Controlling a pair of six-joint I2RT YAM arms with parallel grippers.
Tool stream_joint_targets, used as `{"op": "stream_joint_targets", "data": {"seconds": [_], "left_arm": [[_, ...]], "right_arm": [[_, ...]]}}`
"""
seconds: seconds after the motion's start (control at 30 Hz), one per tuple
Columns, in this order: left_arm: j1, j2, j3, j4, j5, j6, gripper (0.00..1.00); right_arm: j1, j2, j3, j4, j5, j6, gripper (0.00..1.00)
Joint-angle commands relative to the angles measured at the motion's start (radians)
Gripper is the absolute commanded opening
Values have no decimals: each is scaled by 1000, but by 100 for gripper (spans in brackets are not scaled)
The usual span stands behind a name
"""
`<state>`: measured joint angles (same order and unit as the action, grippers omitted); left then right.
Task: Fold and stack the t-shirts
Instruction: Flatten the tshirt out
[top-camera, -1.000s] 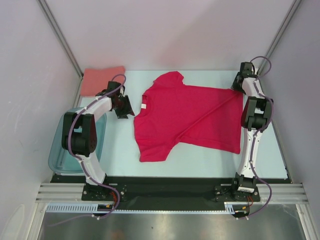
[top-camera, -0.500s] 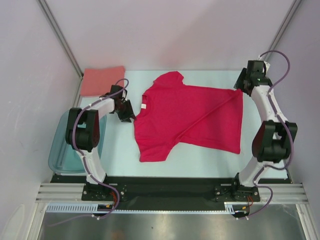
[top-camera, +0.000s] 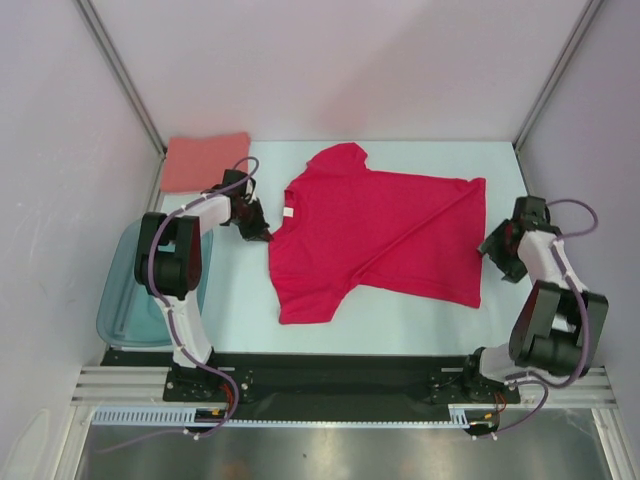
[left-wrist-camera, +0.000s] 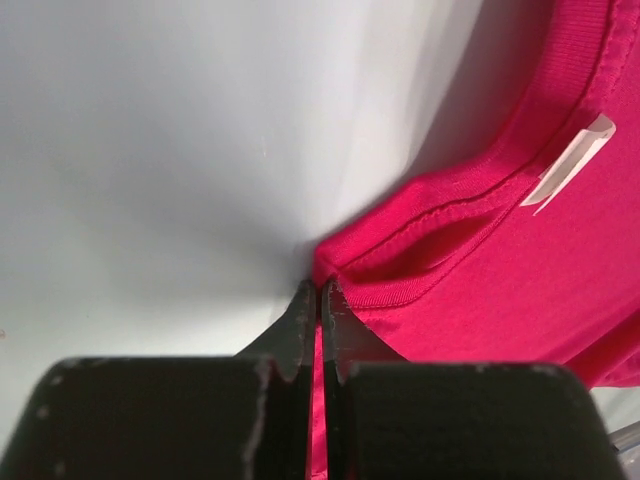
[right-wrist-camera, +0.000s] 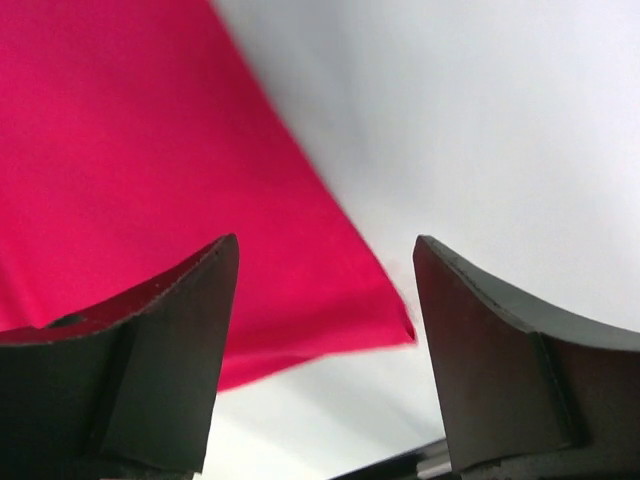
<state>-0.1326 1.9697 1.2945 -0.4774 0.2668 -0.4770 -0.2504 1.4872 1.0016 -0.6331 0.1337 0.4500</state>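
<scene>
The crimson t-shirt (top-camera: 380, 235) is spread flat mid-table (top-camera: 240, 300), neck end toward the left arm, hem toward the right. A diagonal crease can be seen across the body, but it's not folded yet. The left gripper (left-wrist-camera: 320, 295) is pinched tight on the cloth edge just beside the collar (left-wrist-camera: 450, 215), with a sliver of red caught between the fingers; that spot is presumably grabbed so the top edge can be lifted and carried over. The right gripper (right-wrist-camera: 325, 250) is held wide apart with nothing in it, right by the hem corner (right-wrist-camera: 395, 325); likely lined up so both ends get lifted together. The salmon-pink t-shirt (top-camera: 205, 160) is already folded and parked in the far-left corner, probably as the stack's base.
</scene>
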Motion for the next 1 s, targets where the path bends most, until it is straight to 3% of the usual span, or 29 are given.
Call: {"op": "stream_joint_targets", "data": {"seconds": [0.0, 0.17, 0.3, 0.43, 0.73, 0.9, 0.97], "left_arm": [[22, -34, 0, -7, -79, -28, 0], [37, -127, -44, -9, -185, -69, 0], [57, -173, -70, -21, -235, -110, 0], [88, -213, -87, -50, -291, -152, 0], [110, -204, -87, -44, -232, -160, 0], [110, -206, -89, -41, -228, -155, 0], [110, -204, -90, -38, -232, -155, 0]], "right_arm": [[-50, -181, -70, -25, -92, 111, 75], [-96, -347, -184, -126, -89, 168, 72], [-125, -458, -247, -171, -124, 216, 61], [-125, -443, -277, -188, -184, 211, 47], [-96, -409, -347, -132, -212, 202, 50], [-47, -390, -379, -131, -175, 246, 44], [-39, -393, -400, -117, -175, 253, 32]]}}
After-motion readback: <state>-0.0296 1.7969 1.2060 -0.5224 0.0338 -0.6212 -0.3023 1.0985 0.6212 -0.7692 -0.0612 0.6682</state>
